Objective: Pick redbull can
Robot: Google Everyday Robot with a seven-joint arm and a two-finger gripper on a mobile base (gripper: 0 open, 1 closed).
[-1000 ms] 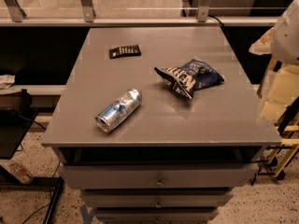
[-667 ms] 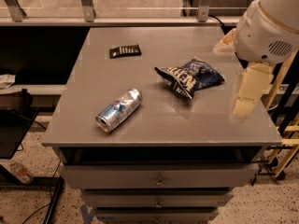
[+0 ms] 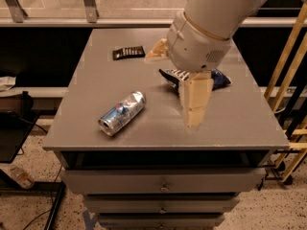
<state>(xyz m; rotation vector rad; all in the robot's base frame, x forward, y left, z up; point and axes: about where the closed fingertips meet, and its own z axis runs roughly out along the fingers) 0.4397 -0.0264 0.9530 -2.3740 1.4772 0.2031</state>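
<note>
The redbull can (image 3: 122,112) lies on its side on the grey table (image 3: 240,123), near the front left, with its top end facing the front left corner. My gripper (image 3: 171,90) hangs over the middle of the table, to the right of the can and apart from it. Its two cream fingers (image 3: 196,102) stand spread wide, open and empty. The big white arm above fills the upper right of the view.
A dark blue snack bag (image 3: 219,78) lies behind the gripper, mostly hidden by it. A small flat black packet (image 3: 128,52) lies at the back left. Drawers (image 3: 163,181) sit below the tabletop. A wooden rack (image 3: 288,71) stands at the right.
The arm has swung in from the right edge toward the middle of the table, now covering most of the snack bag. The can has not moved.
</note>
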